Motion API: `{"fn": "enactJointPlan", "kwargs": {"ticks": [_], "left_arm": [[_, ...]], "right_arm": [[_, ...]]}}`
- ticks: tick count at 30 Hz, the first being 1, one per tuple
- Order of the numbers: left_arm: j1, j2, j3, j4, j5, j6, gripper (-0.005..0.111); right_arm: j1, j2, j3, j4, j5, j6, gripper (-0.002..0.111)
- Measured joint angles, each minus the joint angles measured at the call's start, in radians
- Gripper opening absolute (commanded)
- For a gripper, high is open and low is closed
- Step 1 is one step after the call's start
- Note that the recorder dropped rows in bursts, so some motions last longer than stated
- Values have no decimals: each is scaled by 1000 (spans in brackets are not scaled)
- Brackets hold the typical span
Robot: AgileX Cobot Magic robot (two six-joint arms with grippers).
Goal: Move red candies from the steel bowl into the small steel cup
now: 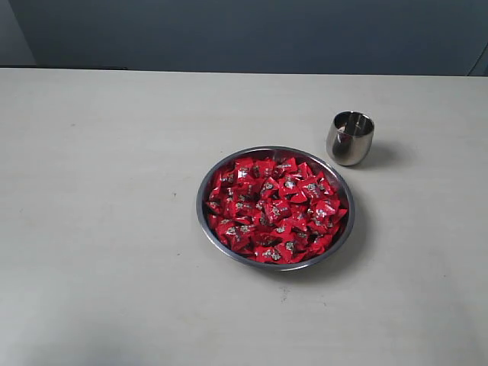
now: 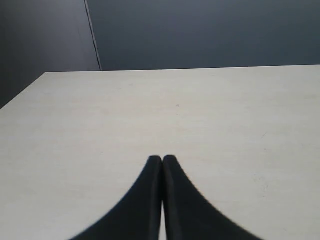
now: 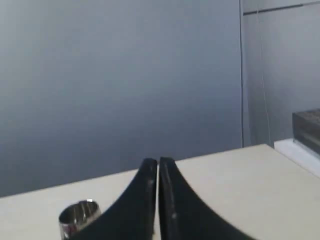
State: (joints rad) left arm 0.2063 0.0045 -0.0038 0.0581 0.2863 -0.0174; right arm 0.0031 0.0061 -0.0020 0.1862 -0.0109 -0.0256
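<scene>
A wide steel bowl sits in the middle of the table, heaped with many red candies. The small steel cup stands upright just behind the bowl's right side, apart from it. In the right wrist view the cup's rim shows beside my right gripper, which is shut with nothing between its black fingers. My left gripper is also shut and empty over bare tabletop. Neither arm appears in the exterior view, and the bowl is outside both wrist views.
The pale table stretches wide to the left and in front of the bowl. A dark blue wall runs behind its far edge. In the right wrist view a grey box-like object sits beyond the table's corner.
</scene>
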Motion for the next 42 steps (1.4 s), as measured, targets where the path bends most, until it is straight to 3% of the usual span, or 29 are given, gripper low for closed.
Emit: {"fn": "enactJointPlan", "kwargs": {"ticks": [22, 30, 36, 42], "left_arm": [[0, 0, 0, 0, 0, 0, 0], [0, 0, 0, 0, 0, 0, 0], [0, 0, 0, 0, 0, 0, 0], [0, 0, 0, 0, 0, 0, 0]], "right_arm": [[0, -2, 0, 9, -198, 0, 3], [0, -2, 0, 129, -313, 171, 3], [0, 1, -45, 106, -204, 199, 3], [0, 162, -215, 35, -104, 202, 3]]}}
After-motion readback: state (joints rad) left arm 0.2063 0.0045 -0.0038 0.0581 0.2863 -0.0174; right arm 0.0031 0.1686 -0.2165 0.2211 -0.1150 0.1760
